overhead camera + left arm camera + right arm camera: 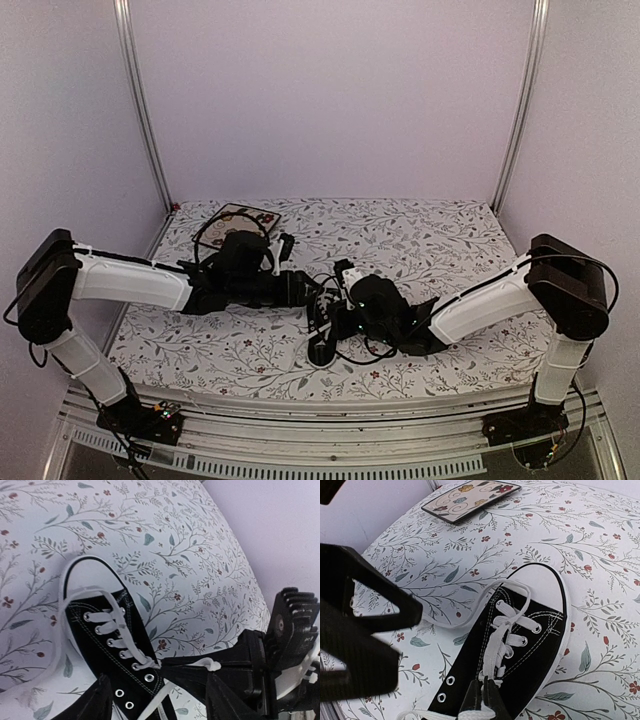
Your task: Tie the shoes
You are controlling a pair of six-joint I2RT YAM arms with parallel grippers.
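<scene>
While the black sneaker [532, 647] lies mid-table on the floral cloth [600, 545], the right gripper [484, 700] is pinched tight on its white laces [496, 647]. The left gripper [157, 700] hangs over the eyelets, fingers spread apart.

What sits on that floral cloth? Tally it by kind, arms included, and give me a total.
Black sneaker: 1
Floral plate: 1
Robot arms, left and right: 2
Total: 4

Left arm [130, 280] and right arm [490, 300] meet over the black sneaker [320, 345] on the floral table [450, 235].
</scene>
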